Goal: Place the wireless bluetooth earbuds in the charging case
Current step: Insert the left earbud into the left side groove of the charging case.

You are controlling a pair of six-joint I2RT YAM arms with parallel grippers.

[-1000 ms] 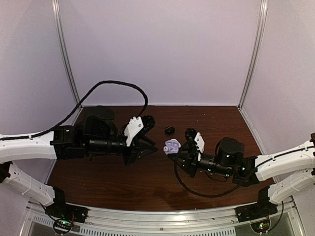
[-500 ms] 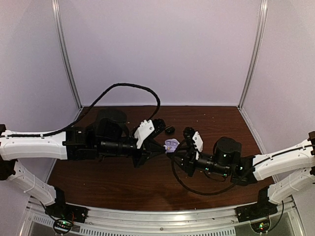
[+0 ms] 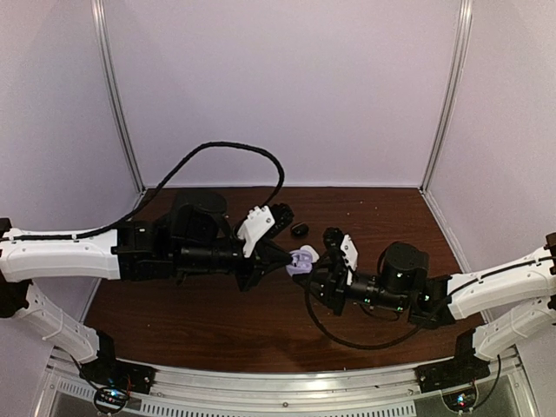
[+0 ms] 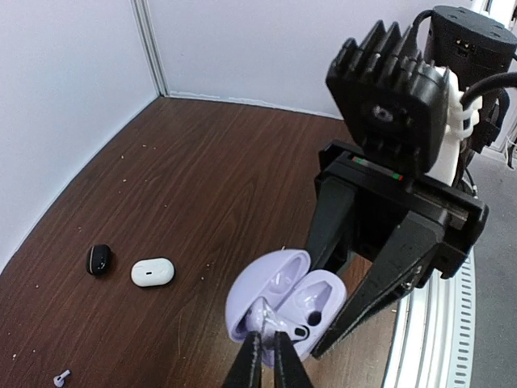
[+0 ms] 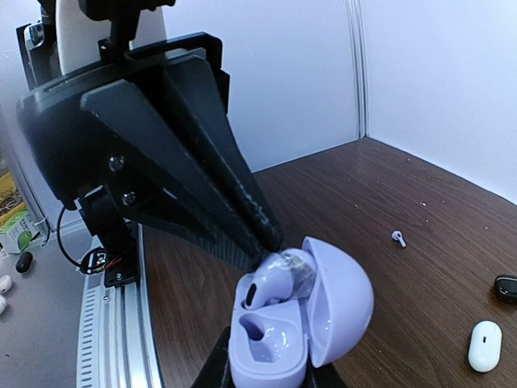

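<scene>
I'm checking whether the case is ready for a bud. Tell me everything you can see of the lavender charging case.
The lavender charging case is a small, smooth, glossy plastic clamshell, rounded like a pebble. It is open, lid hinged back, showing two moulded sockets. The right claw grips its base from both sides, seemingly clear of the table. The left claw, tips almost together, pinches a pale lavender earbud at one socket; the other looks empty.

In its wrist view the right claw [image 5: 271, 365] is hidden under the lavender case [image 5: 339, 303] and cut by the lower edge; a black thing [image 5: 507, 288] is cut by the right edge. The earbud [image 4: 264, 312] at the left claw [image 4: 265, 343] is blurred.
</scene>
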